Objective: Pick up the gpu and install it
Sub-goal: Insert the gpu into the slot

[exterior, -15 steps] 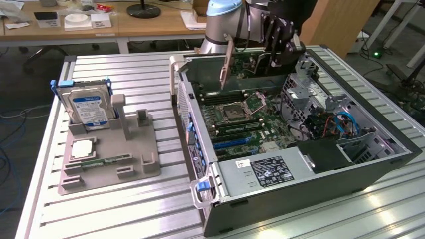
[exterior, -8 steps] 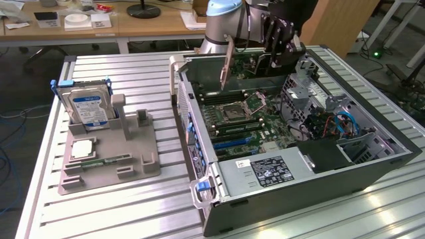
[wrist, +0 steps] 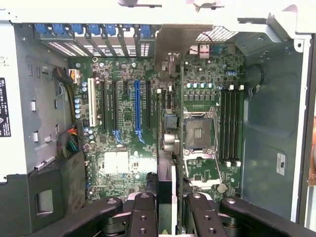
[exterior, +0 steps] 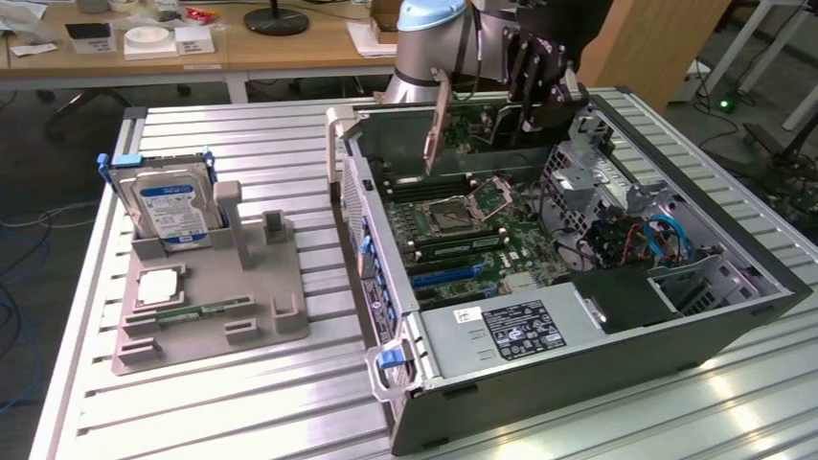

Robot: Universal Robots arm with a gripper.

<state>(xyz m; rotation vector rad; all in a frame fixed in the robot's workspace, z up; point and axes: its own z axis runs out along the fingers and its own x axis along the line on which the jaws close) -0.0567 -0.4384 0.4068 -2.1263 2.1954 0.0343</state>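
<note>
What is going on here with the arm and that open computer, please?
The robot arm's gripper is holding the gpu on edge above the open computer case, over the motherboard. The card is not seated in a slot yet. A hard drive stands in the grey holder on the exterior view's left.

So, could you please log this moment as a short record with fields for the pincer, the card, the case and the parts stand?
pincer: shut on the gpu, above the open computer case
gpu: held on edge, silver bracket hanging down over the motherboard, not yet seated in a slot
computer case: lying on its side, side panel off, CPU socket uncovered
parts stand: at the exterior view's left, holding the hard drive upright and a memory stick lying flat
</note>
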